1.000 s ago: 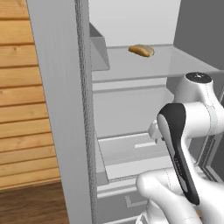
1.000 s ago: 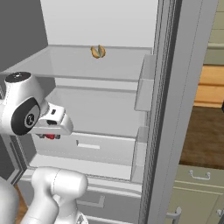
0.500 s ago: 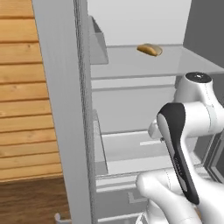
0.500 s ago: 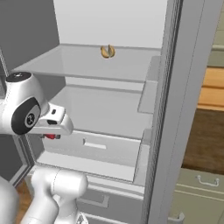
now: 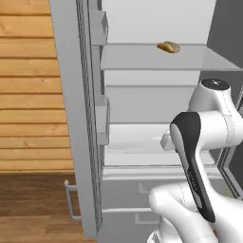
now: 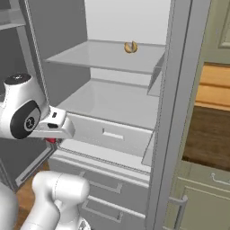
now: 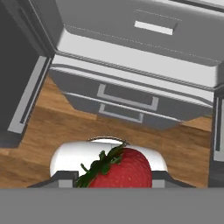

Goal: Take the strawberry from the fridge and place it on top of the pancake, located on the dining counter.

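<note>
Between the pincer [image 7: 114, 183] tips, in the hand view, sits the strawberry [image 7: 117, 169], red with its green leaves up, held just outside the fridge [image 6: 112, 103]; the tips themselves are barely visible at the bottom edge, but the berry fills the gap, so I judge the pincer clamped on the strawberry. From the right base view a small red spot shows under the white hand [image 6: 50, 140], low in front of the drawer [image 6: 110, 134] and beside the open door's edge. Compared with a second ago, both base views have shifted as a whole: the shelves and the bun-like food [image 5: 169, 47] on the upper glass shelf [image 5: 156, 59] sit differently in the frame, and the wooden wall [image 5: 33, 85] fills more of the left base view (that is the base driving, not the things moving). The hand's grip looks unchanged over that time, and the hand now looks down past the lower drawers [image 7: 127, 105] at the wooden floor [image 7: 57, 118]. That suggests the picking step is done and the carry has begun. What remains is the larger part: turning away from the fridge, reaching the dining table with the pancake, and setting the berry on top. Being so small, the strawberry could slip if the grip loosens while the base drives.
</note>
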